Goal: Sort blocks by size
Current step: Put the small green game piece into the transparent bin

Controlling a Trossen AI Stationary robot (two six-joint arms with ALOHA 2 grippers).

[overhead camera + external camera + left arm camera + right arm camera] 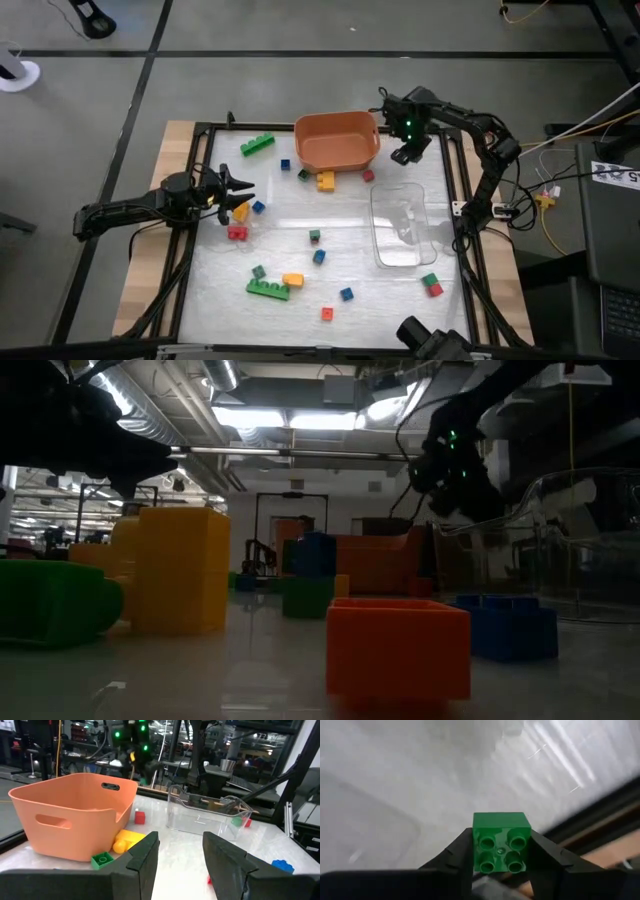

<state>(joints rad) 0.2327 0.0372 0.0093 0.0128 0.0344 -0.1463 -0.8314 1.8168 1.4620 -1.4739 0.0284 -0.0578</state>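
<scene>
My right gripper is raised above the table between the orange bin and the clear tray. It is shut on a small green four-stud brick. My left gripper is open and empty at the table's left side, its fingers apart. It is just beside a yellow block, a blue block and a red block. Other blocks lie scattered on the table. These include a long green brick at the far left and another near the front. My right gripper pinches the green brick by two opposite side faces between its two fingers. The studded top faces the wrist camera. The fingers point down from above. The brick is lifted clear of the table.
A yellow block, a red cube and a blue cube lie by the bin's near side. A green and a red cube sit near the tray's front right. The black frame rail edges the table on the right.
</scene>
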